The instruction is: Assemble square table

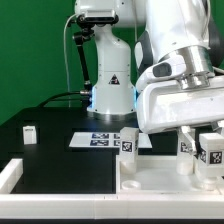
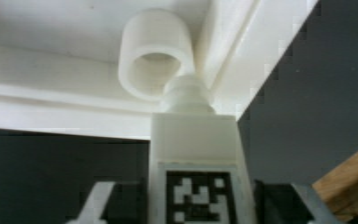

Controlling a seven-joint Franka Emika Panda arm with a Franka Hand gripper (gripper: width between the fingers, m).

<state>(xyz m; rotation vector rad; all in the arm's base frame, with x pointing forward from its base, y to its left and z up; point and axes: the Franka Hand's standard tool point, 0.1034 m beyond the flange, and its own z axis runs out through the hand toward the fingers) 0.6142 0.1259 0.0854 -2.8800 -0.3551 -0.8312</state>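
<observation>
My gripper (image 2: 194, 208) is shut on a white block-like leg (image 2: 197, 150) with a black-and-white tag on its face, and one finger (image 2: 101, 200) shows on each side of it. The leg's narrow tip (image 2: 185, 96) touches a rounded white boss (image 2: 153, 58) at the edge of the white tabletop slab (image 2: 51, 60). In the exterior view the gripper (image 1: 190, 135) hangs low over the slab (image 1: 165, 182), with two tagged legs (image 1: 186, 146) (image 1: 212, 152) right under it. That view does not show which of the two is held. Another leg (image 1: 127, 143) stands at the slab's far edge.
A small white leg (image 1: 30, 133) stands alone on the black table at the exterior view's left. The marker board (image 1: 98, 140) lies in front of the arm's base (image 1: 110, 85). A white rail frame (image 1: 10, 175) edges the near left. A brown edge (image 2: 354, 180) shows beside the held leg.
</observation>
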